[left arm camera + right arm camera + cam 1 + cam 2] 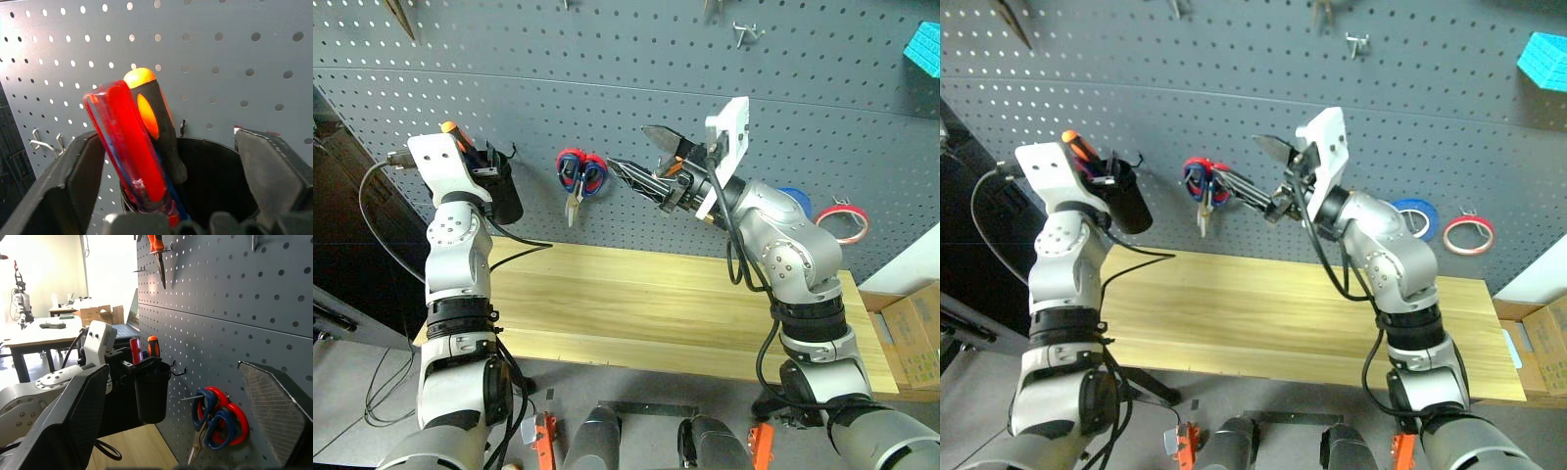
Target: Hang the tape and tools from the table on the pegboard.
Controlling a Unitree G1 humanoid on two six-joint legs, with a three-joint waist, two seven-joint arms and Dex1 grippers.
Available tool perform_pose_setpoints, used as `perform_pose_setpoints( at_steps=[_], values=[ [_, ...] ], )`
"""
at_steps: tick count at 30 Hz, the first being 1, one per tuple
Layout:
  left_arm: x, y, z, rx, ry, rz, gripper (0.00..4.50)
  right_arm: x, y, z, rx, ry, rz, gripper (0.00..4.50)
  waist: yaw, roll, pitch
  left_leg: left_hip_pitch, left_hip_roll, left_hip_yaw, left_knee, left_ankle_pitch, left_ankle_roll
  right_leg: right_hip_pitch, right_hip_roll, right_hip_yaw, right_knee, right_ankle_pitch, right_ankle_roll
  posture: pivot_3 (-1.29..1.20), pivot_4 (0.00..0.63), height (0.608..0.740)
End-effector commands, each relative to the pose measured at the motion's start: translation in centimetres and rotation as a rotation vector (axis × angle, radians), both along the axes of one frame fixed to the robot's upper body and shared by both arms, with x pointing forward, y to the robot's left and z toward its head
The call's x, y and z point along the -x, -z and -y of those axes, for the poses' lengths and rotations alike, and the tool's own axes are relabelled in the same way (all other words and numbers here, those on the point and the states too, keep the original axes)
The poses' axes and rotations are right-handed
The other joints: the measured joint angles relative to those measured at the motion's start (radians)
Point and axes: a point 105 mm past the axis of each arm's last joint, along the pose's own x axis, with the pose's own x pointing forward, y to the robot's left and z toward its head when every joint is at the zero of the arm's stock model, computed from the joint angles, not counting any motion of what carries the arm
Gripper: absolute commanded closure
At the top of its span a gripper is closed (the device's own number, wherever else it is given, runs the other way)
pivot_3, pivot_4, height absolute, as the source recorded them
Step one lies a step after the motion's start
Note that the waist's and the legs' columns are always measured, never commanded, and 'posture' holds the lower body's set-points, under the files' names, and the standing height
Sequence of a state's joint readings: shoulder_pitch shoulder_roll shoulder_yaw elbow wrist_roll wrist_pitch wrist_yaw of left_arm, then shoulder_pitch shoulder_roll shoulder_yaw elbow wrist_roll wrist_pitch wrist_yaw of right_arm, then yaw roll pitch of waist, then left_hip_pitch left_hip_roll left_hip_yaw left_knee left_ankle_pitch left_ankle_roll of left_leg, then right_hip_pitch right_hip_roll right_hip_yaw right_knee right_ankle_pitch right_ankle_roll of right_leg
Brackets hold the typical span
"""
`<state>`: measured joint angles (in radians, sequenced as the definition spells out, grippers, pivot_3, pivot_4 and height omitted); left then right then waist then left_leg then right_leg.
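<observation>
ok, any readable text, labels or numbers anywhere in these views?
None readable.
Cardboard boxes beside the table: faint printing, too small to read.
Screwdriver handles in the black cup: no markings visible.
Pegboard, scissors, tape rolls: no lettering.

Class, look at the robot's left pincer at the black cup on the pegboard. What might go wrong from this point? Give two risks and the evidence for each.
1. The left pincer stands open with its fingers on either side of the black cup. Drawing back crookedly might knock the cup, which appears to hang on the pegboard.
2. The red screwdriver leans in the cup beside an orange-and-black handle. A bump might tip them out.
</observation>
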<state>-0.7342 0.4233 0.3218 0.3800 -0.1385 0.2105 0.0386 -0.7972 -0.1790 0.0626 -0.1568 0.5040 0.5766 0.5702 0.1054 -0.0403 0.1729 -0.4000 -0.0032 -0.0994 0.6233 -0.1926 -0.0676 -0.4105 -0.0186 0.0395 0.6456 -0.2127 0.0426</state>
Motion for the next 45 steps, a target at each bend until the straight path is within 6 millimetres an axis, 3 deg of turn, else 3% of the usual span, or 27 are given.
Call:
perform_pose_setpoints(
  at_steps=[1, 9, 14, 19, 27, 28, 34, 38, 45],
  values=[
    [0.3, -3.5, 1.4, -0.036, 0.044, 0.097, 0.05, 0.7, -1.2, 0.3, -0.009, -0.008, 0.058, 0.00, 0.000, 0.000, 0.000, 0.000, 0.000, 0.000, 0.000, 0.000, 0.000, 0.000, 0.000, 0.000, 0.000, 0.000, 0.000, 0.25, 0.076, 0.740],
    [0.9, -4.8, 5.0, -0.078, 0.159, 0.112, 0.05, 0.8, -0.5, 1.3, 0.031, 0.036, 0.068, 0.00, 0.000, 0.000, 0.000, 0.000, 0.000, 0.000, 0.000, 0.000, 0.000, 0.000, 0.000, 0.000, -0.001, 0.000, 0.000, 0.23, 0.070, 0.740],
    [1.8, -4.7, 8.5, -0.139, 0.260, 0.104, 0.05, 1.0, 0.7, 2.6, 0.056, 0.123, 0.060, 0.00, -0.002, 0.000, 0.000, 0.000, 0.000, 0.000, 0.000, 0.000, 0.000, 0.001, 0.000, 0.001, -0.001, 0.000, 0.000, 0.21, 0.066, 0.740],
    [2.4, -2.7, 10.7, -0.105, 0.334, 0.044, 0.05, 1.2, 1.9, 4.2, 0.053, 0.254, 0.023, 0.00, -0.014, 0.000, -0.001, 0.000, 0.000, 0.001, 0.000, 0.000, 0.000, 0.001, 0.000, 0.002, -0.001, 0.000, 0.000, 0.19, 0.064, 0.740],
    [4.3, 3.1, 13.6, -0.092, 0.452, -0.132, 0.05, 1.8, 6.2, 6.6, 0.106, 0.541, -0.088, 0.00, -0.042, 0.000, -0.005, 0.000, 0.000, 0.002, 0.001, 0.000, 0.000, 0.001, 0.000, 0.002, -0.001, -0.003, -0.002, 0.15, 0.070, 0.740],
    [4.5, 3.6, 13.6, -0.088, 0.454, -0.146, 0.05, 1.8, 6.6, 7.0, 0.114, 0.571, -0.099, 0.00, -0.047, 0.000, -0.005, 0.000, 0.000, 0.002, 0.001, 0.000, 0.000, 0.001, 0.000, 0.002, 0.000, -0.004, -0.004, 0.14, 0.072, 0.740],
    [6.6, 9.1, 12.5, -0.060, 0.440, -0.310, 0.05, 1.5, 13.4, 14.3, 0.225, 1.012, -0.278, 0.00, -0.059, 0.004, -0.019, 0.001, 0.000, 0.003, 0.001, 0.000, 0.000, 0.002, -0.001, 0.003, -0.002, -0.005, -0.004, 0.10, 0.069, 0.740],
    [7.7, 13.1, 10.8, -0.016, 0.407, -0.422, 0.05, 2.1, 17.2, 18.2, 0.215, 1.220, -0.440, 0.00, -0.075, 0.007, -0.026, 0.001, 0.000, 0.004, 0.002, 0.000, 0.000, 0.002, -0.001, 0.004, -0.001, -0.005, -0.004, 0.08, 0.067, 0.740],
    [8.1, 15.2, 9.6, 0.033, 0.384, -0.487, 0.05, 3.1, 19.5, 20.0, 0.216, 1.281, -0.492, 0.00, -0.092, 0.009, -0.030, 0.002, 0.002, 0.007, 0.003, 0.000, 0.001, 0.003, -0.001, 0.003, -0.002, -0.005, -0.004, 0.06, 0.058, 0.740]
  ],
)
